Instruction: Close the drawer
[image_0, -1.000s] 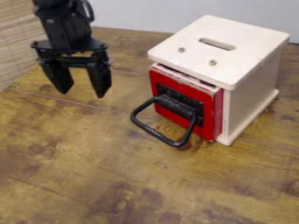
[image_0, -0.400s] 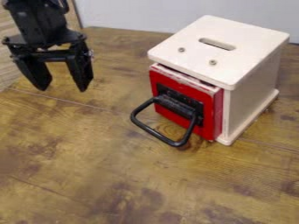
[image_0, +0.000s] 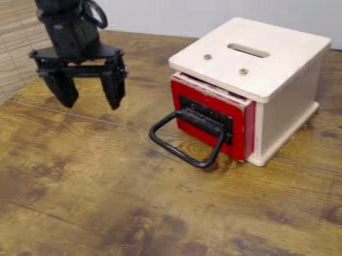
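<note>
Since the frame just before, the black gripper (image_0: 94, 100) has shifted rightward in the upper left of the frame, while the drawer (image_0: 207, 120) and its cabinet look the same as they did. Its two dark fingers (image_0: 111, 92) point down and stand apart, one on the left and one on the right, with wooden surface showing between their lower ends; nothing is clamped between them. The drawer sits right of centre in the frame, well apart from the fingers and to the right of them, and neither finger touches it. Its red front has a dark slotted middle, and a large black loop handle (image_0: 191, 161) reaches out from it toward the middle of the frame. The left end of that loop is the part of the drawer nearest the fingers, lying to the right of them and lower in the frame. The red front stands slightly out from the cream-white cabinet (image_0: 283, 115), which fills the upper right of the frame; its top overhangs the front and carries a slot and two small round metal fittings. Both the arm and the cabinet are seen over a brown wooden tabletop (image_0: 107, 205) with visible grain, which runs along the bottom of the frame.
</note>
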